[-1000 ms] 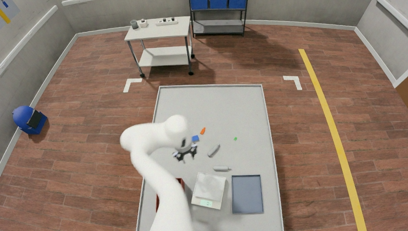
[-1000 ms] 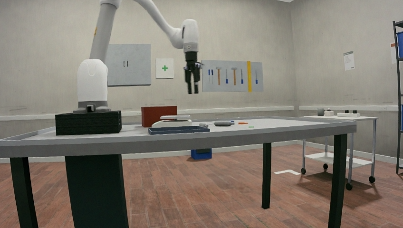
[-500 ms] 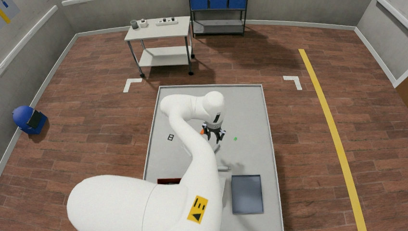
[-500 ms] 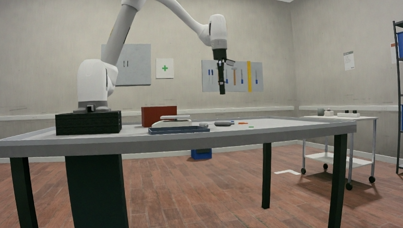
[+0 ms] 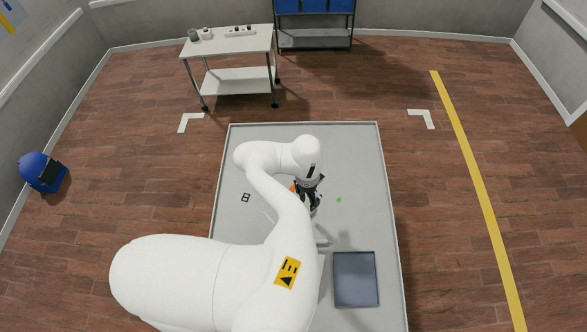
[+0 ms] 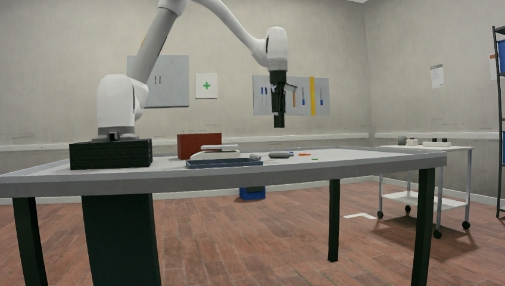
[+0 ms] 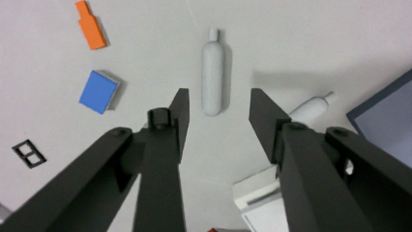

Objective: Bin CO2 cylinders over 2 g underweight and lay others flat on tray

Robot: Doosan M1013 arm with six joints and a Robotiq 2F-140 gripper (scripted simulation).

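Observation:
My gripper point(image 7: 220, 104) hangs high above the table with its fingers partly apart and nothing between them; it also shows in the side view point(image 6: 279, 124) and in the overhead view point(image 5: 311, 201). A grey CO2 cylinder point(image 7: 213, 72) lies flat on the table straight below it, neck pointing away. A second cylinder point(image 7: 311, 108) lies to the right, partly behind my right finger. Both show in the side view, one point(image 6: 280, 154) beside the other point(image 6: 255, 156). The blue tray point(image 5: 354, 279) is empty. The scale point(image 6: 215, 151) and the red scrap bin point(image 6: 198, 144) stand behind the tray in the side view. My arm hides them in the overhead view.
An orange block point(image 7: 91, 31), a blue block point(image 7: 99, 92) and a black square marker point(image 7: 29, 154) lie left of the cylinder. A small green marker point(image 5: 338, 199) lies to the right. A black base block point(image 6: 110, 153) holds the arm. A white cart point(image 5: 228, 53) stands off the table.

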